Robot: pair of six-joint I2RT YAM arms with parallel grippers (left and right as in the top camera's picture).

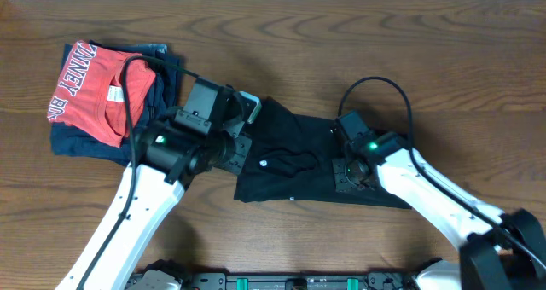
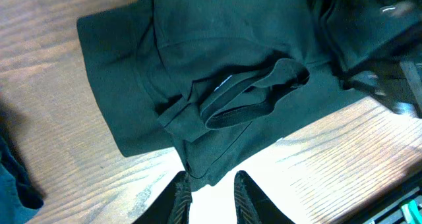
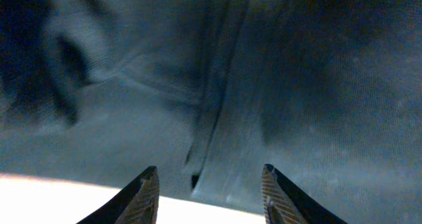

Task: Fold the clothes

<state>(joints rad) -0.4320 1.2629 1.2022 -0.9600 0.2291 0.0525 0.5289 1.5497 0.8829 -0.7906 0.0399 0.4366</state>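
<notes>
The clothes are one black shirt point(image 1: 294, 166), lying folded into a rough rectangle at the table's middle; its collar shows in the left wrist view. My left gripper point(image 1: 243, 149) hovers at the shirt's left edge. Its jaws stand apart point(image 2: 210, 181), and a corner of the shirt point(image 2: 217, 72) lies well below the tips. My right gripper point(image 1: 348, 166) is low over the shirt's right part, open point(image 3: 210, 178), with the cloth's edge and a fold seam point(image 3: 211, 105) just beyond its fingertips.
A red shirt with white lettering point(image 1: 90, 89) lies on a navy garment point(image 1: 166, 81) at the back left, close to the left arm. The navy cloth point(image 2: 13, 178) also shows at the left wrist view's edge. The robot's base rail point(image 1: 299, 281) runs along the front.
</notes>
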